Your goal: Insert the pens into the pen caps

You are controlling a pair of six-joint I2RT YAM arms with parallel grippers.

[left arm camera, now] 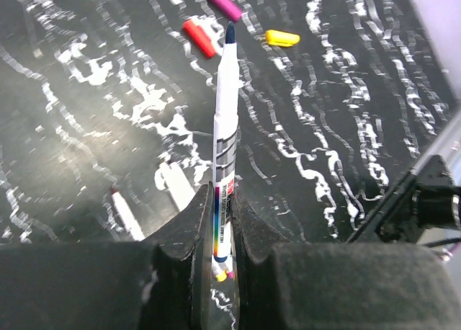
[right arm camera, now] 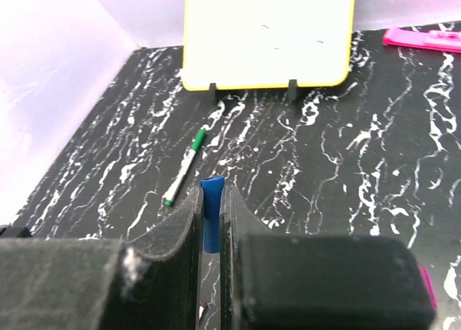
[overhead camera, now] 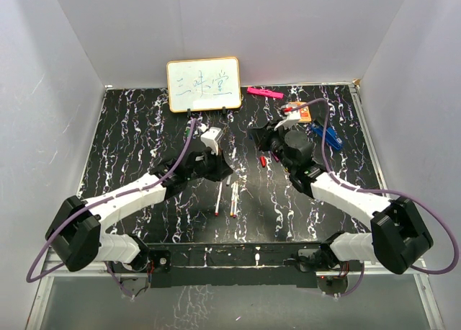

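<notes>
My left gripper (left arm camera: 220, 200) is shut on a white-barrelled pen (left arm camera: 227, 114) whose dark blue tip points at a purple cap (left arm camera: 225, 3), a red cap (left arm camera: 199, 38) and a yellow cap (left arm camera: 282, 38) lying on the table. My right gripper (right arm camera: 210, 197) is shut on a blue cap (right arm camera: 212, 189), open end forward. From above, the left gripper (overhead camera: 216, 161) and right gripper (overhead camera: 258, 134) sit mid-table, apart. Three more pens (overhead camera: 218, 197) (overhead camera: 234, 198) lie near the front. A green-capped pen (right arm camera: 184, 166) lies left of the right gripper.
A small whiteboard (overhead camera: 204, 84) stands at the back of the black marbled table (overhead camera: 130, 143). A pink marker-like bar (overhead camera: 264, 93) lies to its right. A blue clip-like object (overhead camera: 328, 135) and an orange item (overhead camera: 301, 114) lie at the back right. Grey walls enclose three sides.
</notes>
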